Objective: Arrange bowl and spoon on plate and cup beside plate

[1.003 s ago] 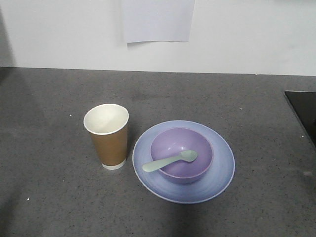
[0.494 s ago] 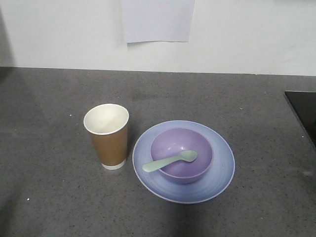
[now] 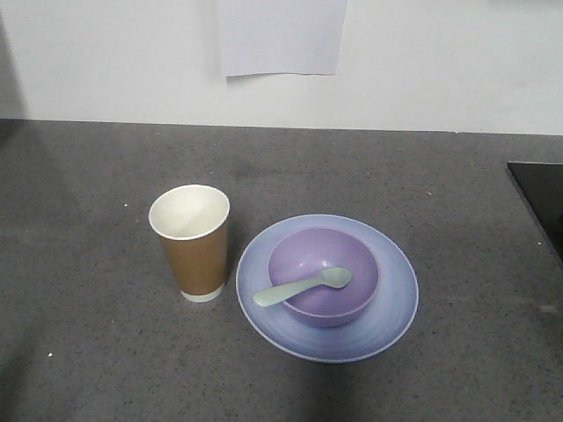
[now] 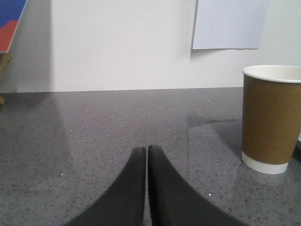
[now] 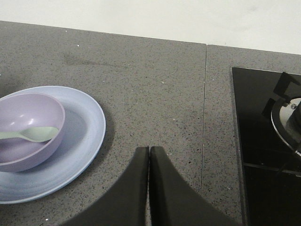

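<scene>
The pale blue plate (image 3: 391, 303) lies on the grey counter with the lavender bowl (image 3: 324, 276) standing on it. A mint-green spoon (image 3: 303, 287) rests in the bowl, its handle sticking out over the left rim. The brown paper cup (image 3: 191, 243) stands upright just left of the plate, apart from it. My left gripper (image 4: 147, 149) is shut and empty, low over the counter to the left of the cup (image 4: 271, 117). To the right of the plate (image 5: 87, 129) and bowl (image 5: 28, 129), my right gripper (image 5: 149, 149) is shut with nothing in it. Neither gripper shows in the front view.
A black glass hob (image 5: 268, 141) with a burner (image 5: 289, 120) sits to the right, its corner showing as a dark edge (image 3: 538, 198). A white wall with a taped paper sheet (image 3: 280, 35) closes the back. A red and blue board (image 4: 10, 21) leans at far left.
</scene>
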